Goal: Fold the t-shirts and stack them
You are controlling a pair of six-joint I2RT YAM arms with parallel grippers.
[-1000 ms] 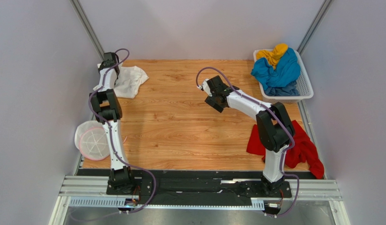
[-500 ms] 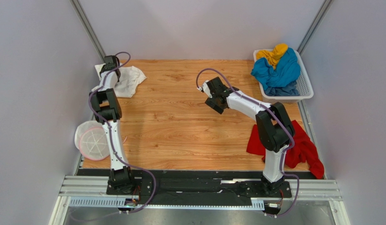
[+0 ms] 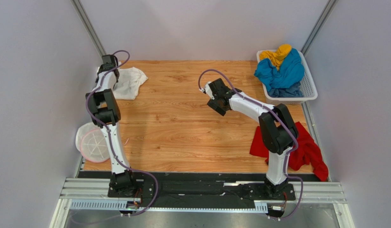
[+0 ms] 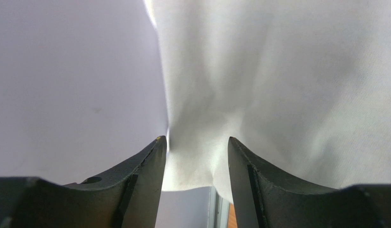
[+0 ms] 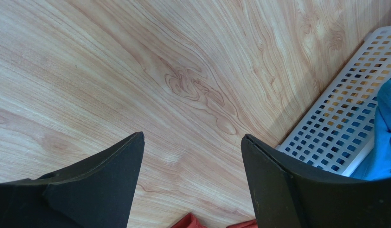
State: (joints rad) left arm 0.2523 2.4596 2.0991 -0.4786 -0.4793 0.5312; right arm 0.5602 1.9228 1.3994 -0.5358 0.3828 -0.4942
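- The white cloth t-shirt (image 3: 130, 81) is laid at the tabletop's (image 3: 183, 123) far-left corner, probably to start the stack
- The left gripper (image 4: 197, 142) is spread, cloth loose between its jaws
- The right gripper (image 5: 192, 142) is held spread over wood, nothing gripped

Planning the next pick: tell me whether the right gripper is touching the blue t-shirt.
Apart. The top external view shows bare table between the right gripper and the blue t-shirt lying in the basket.

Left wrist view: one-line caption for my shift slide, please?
Close-up: left gripper, jaws apart, at a bunched fold of the white t-shirt, grey wall alongside.
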